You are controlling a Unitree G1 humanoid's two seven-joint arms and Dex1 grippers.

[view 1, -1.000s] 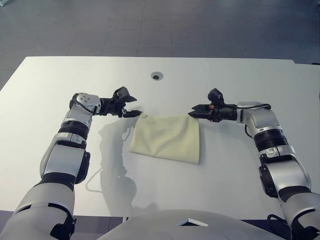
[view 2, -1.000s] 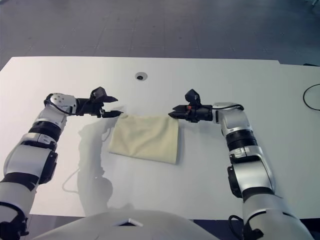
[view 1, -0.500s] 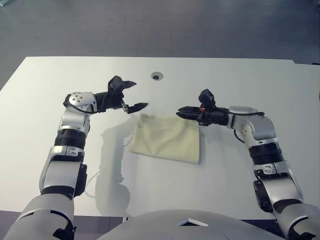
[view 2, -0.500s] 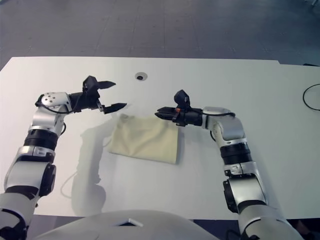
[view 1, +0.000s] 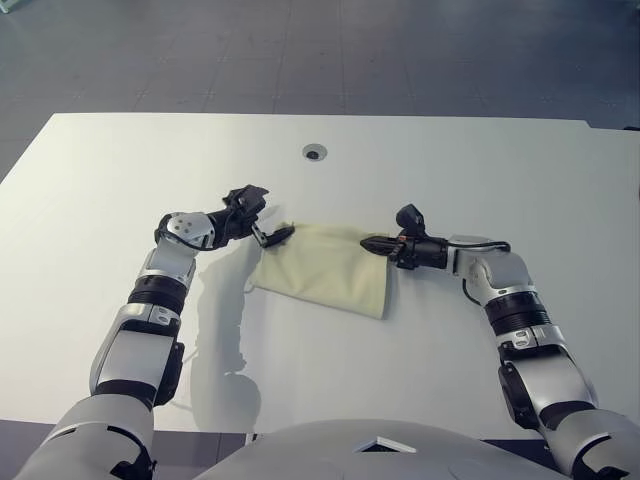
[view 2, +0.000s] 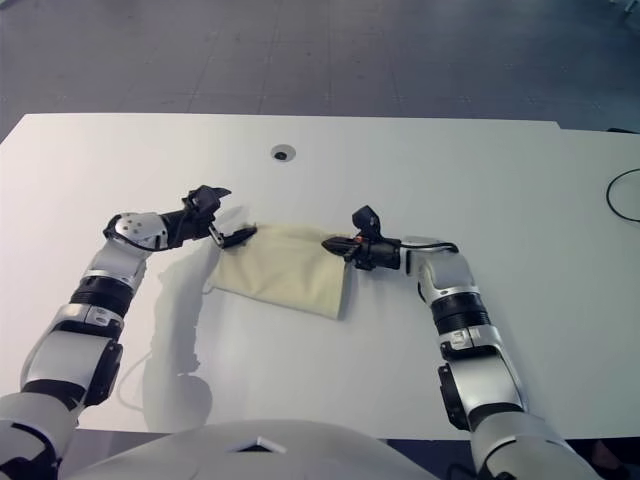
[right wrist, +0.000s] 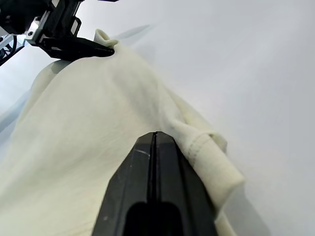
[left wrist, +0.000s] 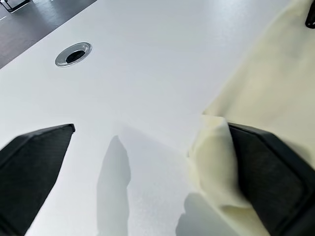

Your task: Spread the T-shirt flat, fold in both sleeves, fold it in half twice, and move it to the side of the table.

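Observation:
The T-shirt [view 1: 325,272] is a pale yellow folded rectangle lying in the middle of the white table [view 1: 450,170]. My left gripper [view 1: 270,220] is open at its far left corner. In the left wrist view that corner [left wrist: 211,147] is bunched against one finger [left wrist: 275,172], and the other finger [left wrist: 34,152] stands well apart. My right gripper [view 1: 368,243] is shut, its tip [right wrist: 155,133] resting on the cloth near the far right corner, beside a raised fold [right wrist: 206,147]. I see no cloth between its fingers.
A round cable hole [view 1: 314,152] sits in the table beyond the T-shirt. A black cable [view 2: 625,195] loops at the table's right edge. Bare tabletop stretches to the left, to the right and in front of the cloth.
Both grippers left the far corners and rose; the left one opened. They have come back down to the far edge, and the cloth now lies slightly skewed to the left.

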